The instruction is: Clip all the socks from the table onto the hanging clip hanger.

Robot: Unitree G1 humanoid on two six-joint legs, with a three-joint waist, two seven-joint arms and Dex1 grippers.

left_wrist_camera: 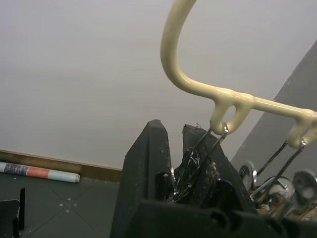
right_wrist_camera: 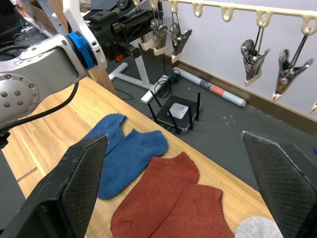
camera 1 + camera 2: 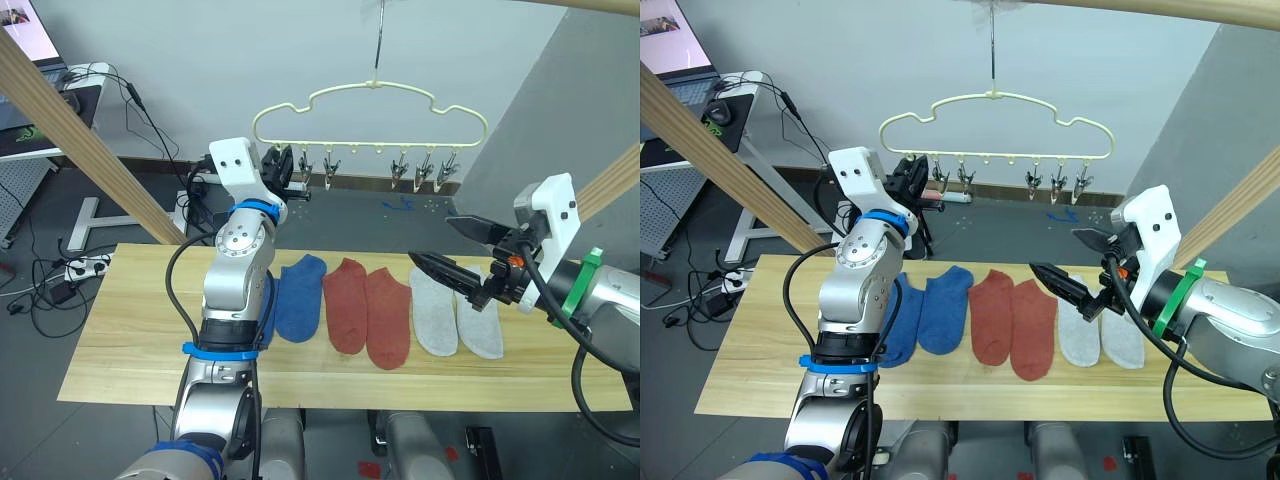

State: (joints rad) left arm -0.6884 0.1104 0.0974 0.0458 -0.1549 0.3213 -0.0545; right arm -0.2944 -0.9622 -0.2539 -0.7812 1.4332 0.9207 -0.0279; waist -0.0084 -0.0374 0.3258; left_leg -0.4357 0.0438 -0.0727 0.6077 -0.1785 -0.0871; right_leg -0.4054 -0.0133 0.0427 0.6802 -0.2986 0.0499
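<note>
Six socks are seen from the head views laid side by side on the bench (image 3: 120, 350): blue socks (image 3: 300, 298), rust-red socks (image 3: 368, 315), grey socks (image 3: 455, 315), below the clip hanger (image 3: 370, 115). From the left wrist, the left hand (image 1: 173, 163) is seen clenched on a clip (image 1: 198, 158) of the hanger; from the right wrist, the right hand (image 2: 178, 183) is seen released above the socks

Router (image 2: 178, 110) on floor, paper roll (image 2: 213, 89) (by wall).
</note>
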